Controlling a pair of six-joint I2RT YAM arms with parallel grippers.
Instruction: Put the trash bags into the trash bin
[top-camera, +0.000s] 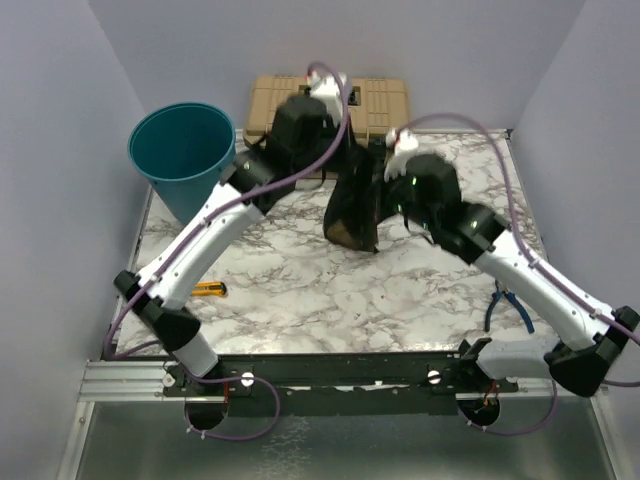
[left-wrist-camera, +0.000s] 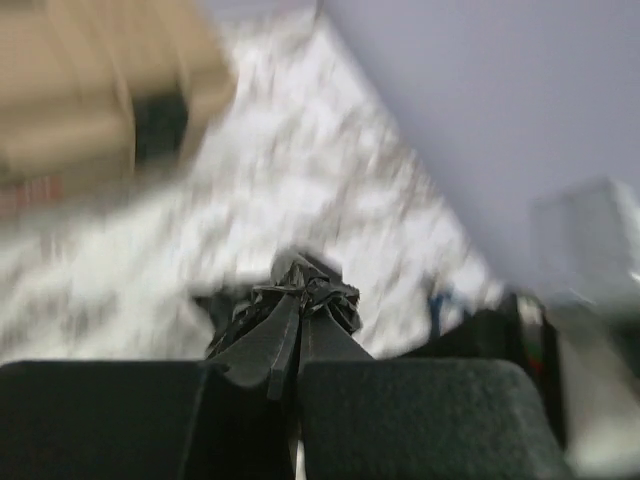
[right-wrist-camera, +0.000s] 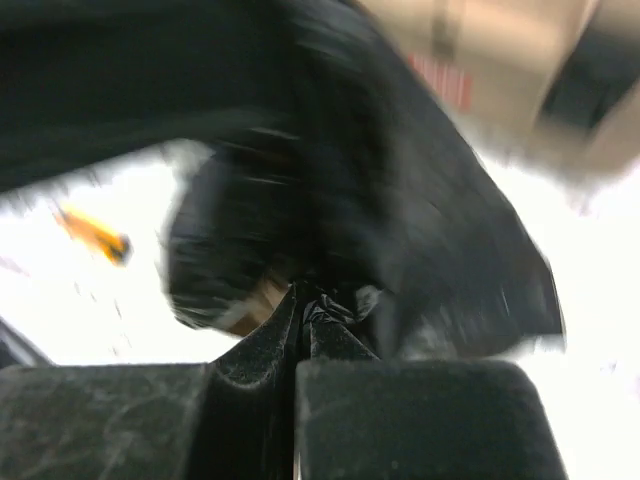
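Note:
A crinkly black trash bag (top-camera: 352, 215) hangs over the middle of the marble table, held up between both arms. My left gripper (top-camera: 338, 160) is shut on a bunched fold of the trash bag (left-wrist-camera: 330, 292), and its fingertips (left-wrist-camera: 290, 318) are pressed together in the left wrist view. My right gripper (top-camera: 392, 190) is shut on another part of the bag (right-wrist-camera: 420, 200), which fills most of the blurred right wrist view. The round teal trash bin (top-camera: 185, 150) stands upright at the far left corner, apart from the bag.
A tan toolbox (top-camera: 380, 98) with black latches sits at the back, behind the bag. A yellow utility knife (top-camera: 208, 289) lies on the near left of the table (top-camera: 300, 290). Blue-handled pliers (top-camera: 505, 305) lie at the right edge by the right arm.

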